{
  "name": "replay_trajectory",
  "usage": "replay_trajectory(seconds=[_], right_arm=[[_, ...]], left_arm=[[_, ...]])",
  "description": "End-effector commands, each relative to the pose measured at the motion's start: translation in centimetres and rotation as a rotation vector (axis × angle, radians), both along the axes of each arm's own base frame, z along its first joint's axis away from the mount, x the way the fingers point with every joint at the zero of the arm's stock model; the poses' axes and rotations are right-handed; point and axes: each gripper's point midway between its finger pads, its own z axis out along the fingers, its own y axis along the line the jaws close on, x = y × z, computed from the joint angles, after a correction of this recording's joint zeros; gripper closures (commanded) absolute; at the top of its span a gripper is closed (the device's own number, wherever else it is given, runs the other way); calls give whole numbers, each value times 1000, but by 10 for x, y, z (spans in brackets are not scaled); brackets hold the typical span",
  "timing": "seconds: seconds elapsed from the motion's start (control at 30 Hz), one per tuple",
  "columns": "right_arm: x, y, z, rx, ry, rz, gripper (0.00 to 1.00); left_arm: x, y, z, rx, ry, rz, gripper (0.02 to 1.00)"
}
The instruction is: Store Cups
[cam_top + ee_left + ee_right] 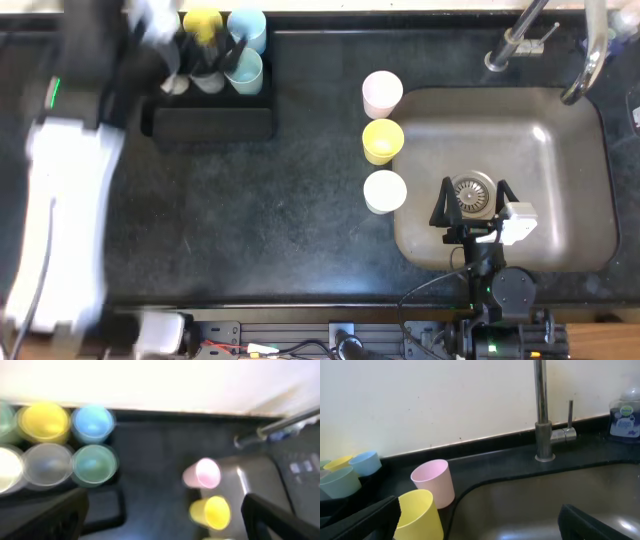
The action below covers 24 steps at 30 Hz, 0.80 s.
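From above, you have three cups standing mouth-up in a close column on the dark tabletop [300, 220], just beside the left rim of the sink [560, 110]. The pink cup [382, 93] is farthest from the arm bases, the loose yellow cup [382, 141] is in the middle, and the white cup [385, 191] is nearest. At the back left sits the black rack [210, 125]. It holds the racked yellow cup [203, 25], the blue cup [247, 28], the teal cup [243, 72] and a grey cup [208, 80]. Your left arm [60, 170] runs up the left side, blurred, with its far end at the rack. Your right tool [472, 205] hangs over the sink basin by the drain [475, 185], its fingers spread.

On the left wrist camera, your left tool [165, 500] is wide open with nothing between its fingers. It is above the rack and its cups. The racked cups stand in two rows, all mouth-up. The pink cup and the loose yellow cup stand near each other at the sink's edge.

On the right wrist camera, your right tool is open and empty too. Ahead of it, the pink cup and the loose yellow cup stand upright on the tabletop at the sink's rim, just beside each other; you cannot tell whether they touch. The faucet [542, 410] rises behind the basin, with a soap bottle [625, 420] near it.
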Motion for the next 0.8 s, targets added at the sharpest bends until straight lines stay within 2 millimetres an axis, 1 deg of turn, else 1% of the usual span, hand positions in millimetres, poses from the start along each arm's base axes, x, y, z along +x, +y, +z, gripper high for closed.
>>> replay_trajectory(seconds=[0.03, 0.1, 0.13, 0.2, 0.23, 0.27, 0.3, 0.37, 0.4, 0.47, 0.53, 0.63, 0.73, 0.8], right_arm=[[0, 2, -4, 4, 2, 11, 3], [0, 2, -4, 4, 2, 11, 3], [0, 2, -4, 4, 2, 12, 3], [0, 2, -4, 4, 2, 11, 3], [0, 2, -4, 4, 2, 11, 3], [0, 2, -4, 4, 2, 12, 3], [0, 2, -4, 4, 2, 11, 3], [0, 2, -4, 4, 2, 11, 3], [0, 2, -4, 4, 2, 11, 3], [0, 2, -4, 4, 2, 11, 3], [0, 2, -4, 4, 2, 11, 3], [0, 2, -4, 4, 2, 11, 3], [0, 2, -4, 4, 2, 11, 3], [0, 2, -4, 4, 2, 11, 5]], left_arm=[[53, -122, -19, 13, 42, -39, 20], [60, -162, -49, -4, 93, -28, 20], [60, -178, -71, -16, 144, -8, 20], [55, -197, -110, -20, 245, 24, 20], [51, -203, -128, -12, 292, 35, 20], [48, -206, -139, 1, 320, 36, 20], [45, -208, -147, 16, 338, 34, 20], [43, -202, -155, 39, 363, 69, 20], [43, -198, -157, 46, 375, 100, 20], [41, -195, -159, 53, 388, 112, 20], [35, -190, -166, 60, 436, 151, 20], [25, -179, -184, 96, 519, 218, 20], [22, -177, -200, 112, 566, 248, 20], [22, -181, -209, 109, 583, 240, 20]])
